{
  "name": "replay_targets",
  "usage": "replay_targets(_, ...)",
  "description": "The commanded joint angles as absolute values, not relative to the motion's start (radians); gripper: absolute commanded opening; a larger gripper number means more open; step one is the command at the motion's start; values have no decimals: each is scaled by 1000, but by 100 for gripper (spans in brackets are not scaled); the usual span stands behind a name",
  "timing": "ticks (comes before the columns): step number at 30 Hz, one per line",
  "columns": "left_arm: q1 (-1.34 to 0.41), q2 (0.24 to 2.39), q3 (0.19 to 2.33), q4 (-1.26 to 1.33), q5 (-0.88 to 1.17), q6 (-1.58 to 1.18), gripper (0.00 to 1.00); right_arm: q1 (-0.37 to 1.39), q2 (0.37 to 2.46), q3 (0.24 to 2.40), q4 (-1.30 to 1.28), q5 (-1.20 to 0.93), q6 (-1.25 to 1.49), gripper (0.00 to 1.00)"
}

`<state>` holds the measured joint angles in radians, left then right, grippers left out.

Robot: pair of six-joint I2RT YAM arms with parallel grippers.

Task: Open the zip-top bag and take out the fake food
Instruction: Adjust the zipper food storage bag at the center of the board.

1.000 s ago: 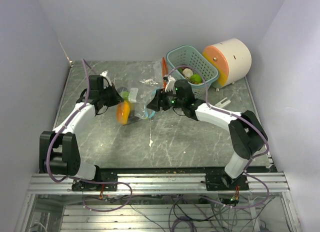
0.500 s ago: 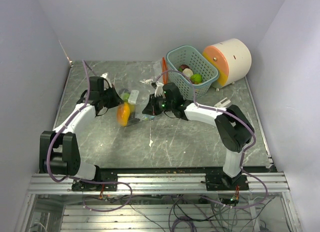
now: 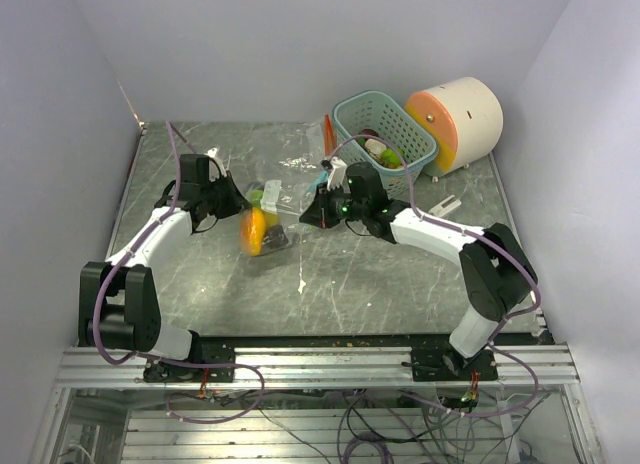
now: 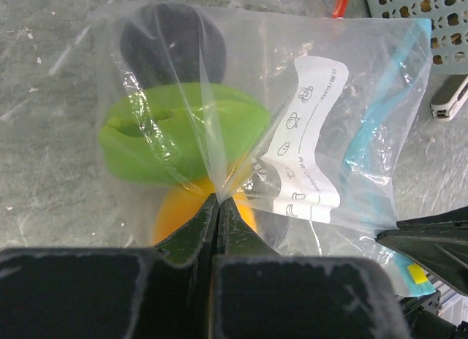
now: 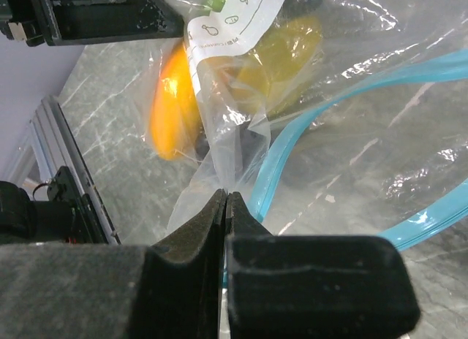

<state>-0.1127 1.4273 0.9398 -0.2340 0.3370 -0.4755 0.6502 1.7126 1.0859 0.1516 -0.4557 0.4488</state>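
The left gripper (image 4: 218, 202) was pinched shut on a fold of the bag (image 4: 314, 54). The right gripper (image 5: 225, 195) was clamped on film too, just beside the blue zip strip (image 5: 276, 160). The bag spanned between them at the right gripper's 9 o'clock, with the fake food (image 4: 172, 138) inside – green, orange and dark pieces. A basket (image 3: 385, 129) sat at 1 o'clock on the worktop (image 3: 380, 284).

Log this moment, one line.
left gripper: shut on clear zip-top plastic bag | right gripper: shut on same bag | green and orange toy food: inside bag
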Motion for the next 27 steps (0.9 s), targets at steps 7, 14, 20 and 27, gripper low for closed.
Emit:
replay_targets(7, -38, 1414, 951, -266, 212, -428, 7, 582, 1589, 950, 53, -455, 405, 0)
replay_targets(14, -18, 1418, 934, -245, 275, -452, 7, 546, 1555, 897, 65, -483, 398, 0)
replay_targets(20, -18, 1424, 925, -231, 318, -460, 7, 548, 1633, 962, 169, -481, 457, 29)
replay_targets(27, -18, 1415, 893, -181, 473, -443, 7, 551, 1850, 1185, 151, -375, 489, 1)
